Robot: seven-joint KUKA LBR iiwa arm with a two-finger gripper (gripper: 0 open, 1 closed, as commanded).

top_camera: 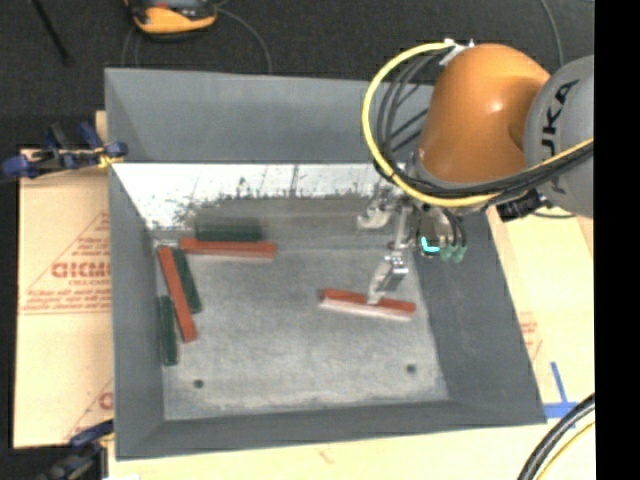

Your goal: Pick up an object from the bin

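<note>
Red flat stick, long and thin with a pale lower edge, lies on the floor of the grey metal bin, directly beneath the hand. It lies nearly level across the camera view, and its right end slopes slightly downward. The hand's tip comes down onto it a little to the right of the stick's middle and appears to touch its top face or stand just above it. Whether the hand is open or closed I cannot tell, because the tip looks like one narrow metal piece from this angle. Nothing can be seen gripped in it. Above the hand sits the arm's rounded orange cover, with yellow cable looped around it.

The other things lie well apart from the hand, toward the far left side of the bin floor. A dark green flat stick lies by the back wall, with a second red stick just beside it on the near side. A third red stick runs down the left wall from their left ends. A short green stick lies against its right side, and another green stick lies at its lower left.
</note>
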